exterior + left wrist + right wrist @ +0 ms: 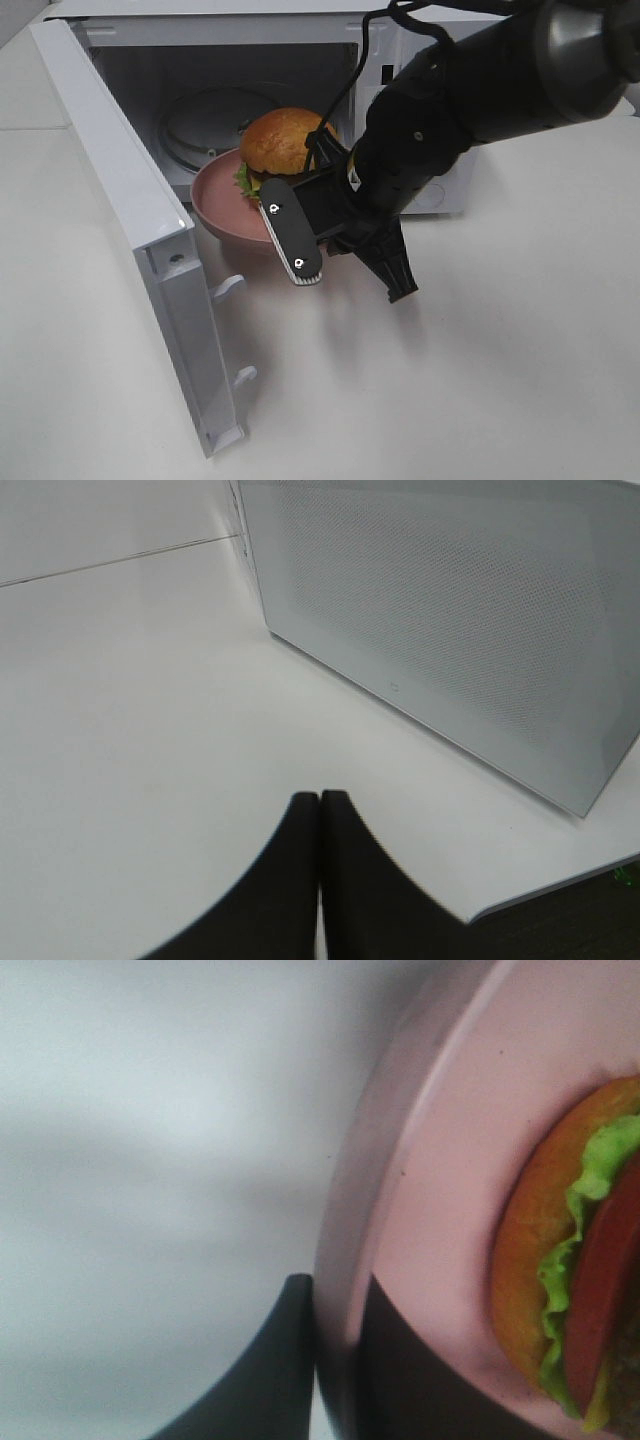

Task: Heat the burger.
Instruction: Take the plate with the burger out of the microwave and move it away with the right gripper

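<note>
White table [480, 400] bears an open microwave [130, 200], walls seemingly pale.

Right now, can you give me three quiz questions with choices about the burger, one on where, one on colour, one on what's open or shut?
1. Where is the burger?
A. On the plate at the microwave's opening
B. On the table by the door
C. On top of the microwave

2. What colour is the plate?
A. Blue
B. Pink
C. Green

3. How is the microwave door?
A. Shut
C. Taken off
B. Swung open

Answers: 1 A, the burger sits on the plate, whose rim the right end effector pinches at the cavity's mouth. 2 B, the rim shows pink in both views. 3 B, the door stands wide, with the cavity visible.
</note>
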`<state>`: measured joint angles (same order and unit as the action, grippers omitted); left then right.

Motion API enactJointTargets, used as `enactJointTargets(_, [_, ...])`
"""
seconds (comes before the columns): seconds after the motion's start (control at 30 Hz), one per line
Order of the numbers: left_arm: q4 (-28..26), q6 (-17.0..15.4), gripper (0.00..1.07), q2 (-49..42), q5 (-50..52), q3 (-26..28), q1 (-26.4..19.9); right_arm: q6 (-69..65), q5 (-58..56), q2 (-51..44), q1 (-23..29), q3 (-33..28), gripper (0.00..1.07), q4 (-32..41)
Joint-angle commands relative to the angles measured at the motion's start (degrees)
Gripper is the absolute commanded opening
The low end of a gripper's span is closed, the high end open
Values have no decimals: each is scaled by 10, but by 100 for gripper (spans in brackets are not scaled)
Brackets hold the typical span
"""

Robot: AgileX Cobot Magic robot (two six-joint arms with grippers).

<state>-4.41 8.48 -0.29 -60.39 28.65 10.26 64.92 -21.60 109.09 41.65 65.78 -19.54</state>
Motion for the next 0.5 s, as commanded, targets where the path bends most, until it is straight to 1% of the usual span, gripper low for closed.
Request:
enactJointTargets(0.03, [-1, -5, 0, -12, 8, -2, -1, -14, 36, -49, -9, -43, 0, -32])
enactJointTargets(0.07, [-1, -5, 0, -12, 8, -2, -1, -14, 36, -49, -9, -43, 0, -32])
enactJointTargets(0.1, [-1, -5, 0, -12, 8, -2, -1, -14, 42, -65, -9, -64, 0, -33])
enactJointTargets(0.13, [-1, -5, 0, -12, 8, -2, -1, -14, 42, -65, -9, -64, 0, -33])
enactJointTargets(0.17, [-1, -5, 0, -12, 8, -2, -1, -15, 41, -78, -9, -85, 0, -39])
enactJointTargets(0.2, [-1, -5, 0, -12, 8, -2, -1, -15, 41, -78, -9, -85, 0, -39])
enactJointTargets(0.23, [-1, -5, 0, -12, 8, -2, -1, -16, 40, -91, -9, -104, 0, -45])
enactJointTargets(0.27, [-1, -5, 0, -12, 8, -2, -1, -16, 40, -91, -9, -104, 0, -45])
enactJointTargets(0.3, [-1, -5, 0, -12, 8, -2, -1, -17, 40, -104, -9, -123, 0, -45])
enactJointTargets(0.33, [-1, -5, 0, -12, 8, -2, -1, -17, 40, -104, -9, -123, 0, -45])
enactJointTargets(0.37, [-1, -5, 0, -12, 8, -2, -1, -21, 40, -117, -9, -143, 0, -45])
enactJointTargets(0.4, [-1, -5, 0, -12, 8, -2, -1, -21, 40, -117, -9, -143, 0, -45])
enactJointTargets(0.43, [-1, -5, 0, -12, 8, -2, -1, -26, 40, -132, -9, -160, 0, -45])
enactJointTargets(0.5, [-1, -5, 0, -12, 8, -2, -1, -30, 40, -139, -9, -170, 0, -45])
